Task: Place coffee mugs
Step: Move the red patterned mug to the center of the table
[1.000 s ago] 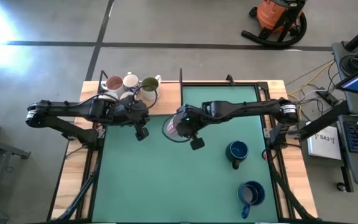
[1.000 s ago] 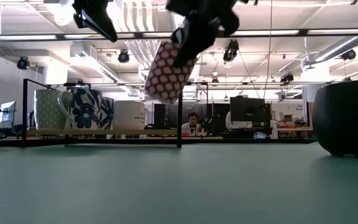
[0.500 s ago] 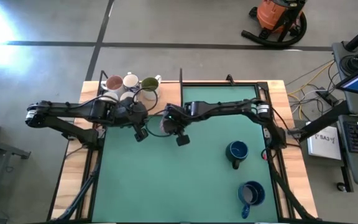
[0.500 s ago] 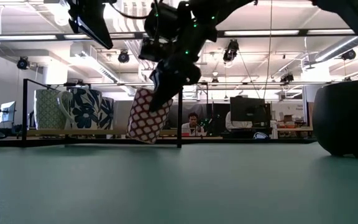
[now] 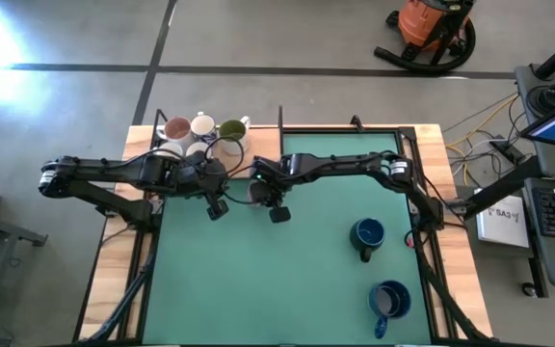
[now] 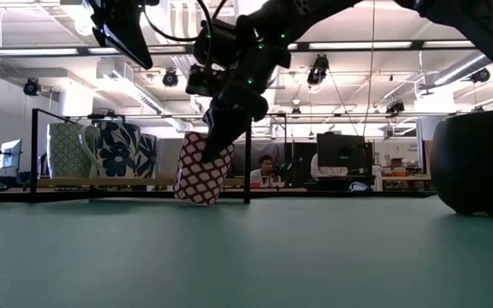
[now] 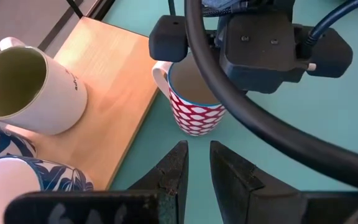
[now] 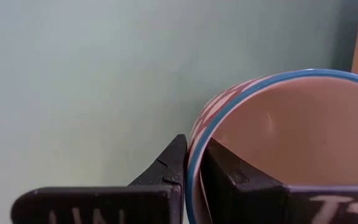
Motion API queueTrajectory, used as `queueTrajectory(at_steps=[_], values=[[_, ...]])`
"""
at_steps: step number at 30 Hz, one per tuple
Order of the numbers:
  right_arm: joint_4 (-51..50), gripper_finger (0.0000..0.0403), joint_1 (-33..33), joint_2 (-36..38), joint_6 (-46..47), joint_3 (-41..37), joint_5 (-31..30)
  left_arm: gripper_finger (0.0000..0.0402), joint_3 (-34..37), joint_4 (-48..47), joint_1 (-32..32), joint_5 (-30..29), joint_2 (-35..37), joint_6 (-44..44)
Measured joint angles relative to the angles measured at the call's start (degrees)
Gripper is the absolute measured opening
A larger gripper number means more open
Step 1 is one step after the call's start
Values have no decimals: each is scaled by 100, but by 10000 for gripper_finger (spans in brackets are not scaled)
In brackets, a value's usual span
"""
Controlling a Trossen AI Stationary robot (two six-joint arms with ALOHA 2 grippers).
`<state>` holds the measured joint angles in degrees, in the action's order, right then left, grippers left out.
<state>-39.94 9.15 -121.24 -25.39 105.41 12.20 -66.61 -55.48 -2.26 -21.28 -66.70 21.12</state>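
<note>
A red mug with white dots point(image 5: 258, 192) sits by the far left part of the green mat point(image 5: 287, 280), beside the wooden shelf point(image 7: 114, 81). My right gripper point(image 5: 264, 196) is shut on its rim. My left gripper point(image 7: 197, 163) hovers just left of that mug, above the mat's edge. Its fingers stand a narrow gap apart with nothing between them. Several mugs stand on the shelf: one pinkish inside point(image 5: 176, 128), a white one point(image 5: 202, 124), an olive one point(image 5: 231, 129) and a blue-flowered one point(image 7: 17, 171). Two dark blue mugs point(image 5: 367, 234) point(image 5: 389, 300) rest on the mat at the right. My right gripper pinches the dotted mug's rim wall point(image 8: 194, 146), with one finger inside the cup point(image 8: 229, 171) and one outside point(image 8: 169, 165). The fingers slant down from above and from the table's right. The mug point(image 6: 202, 169) leans a little, open end up, its base down at the mat.
The shelf's thin black frame posts point(image 6: 247, 158) rise just behind the dotted mug. The near left and middle of the mat lie bare. A big dark mug point(image 6: 482, 162) looms at the right of the low view.
My right gripper has gone toward the table's left edge and down, carrying the dotted mug. The mug hung high above the mat a second ago and is now low at the mat beside the shelf. My left gripper has kept still.
</note>
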Motion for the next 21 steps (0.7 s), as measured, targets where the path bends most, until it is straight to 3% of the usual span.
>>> queueTrajectory(at_steps=[5,15,21], values=[[-239,32,0,-30,30,262,-16,49,0,-6,0,0,9,0],[-367,102,-34,-27,94,373,7,49,0,-17,-2,129,9,0],[-515,124,-92,-27,184,441,3,49,0,-56,-2,129,9,-21]])
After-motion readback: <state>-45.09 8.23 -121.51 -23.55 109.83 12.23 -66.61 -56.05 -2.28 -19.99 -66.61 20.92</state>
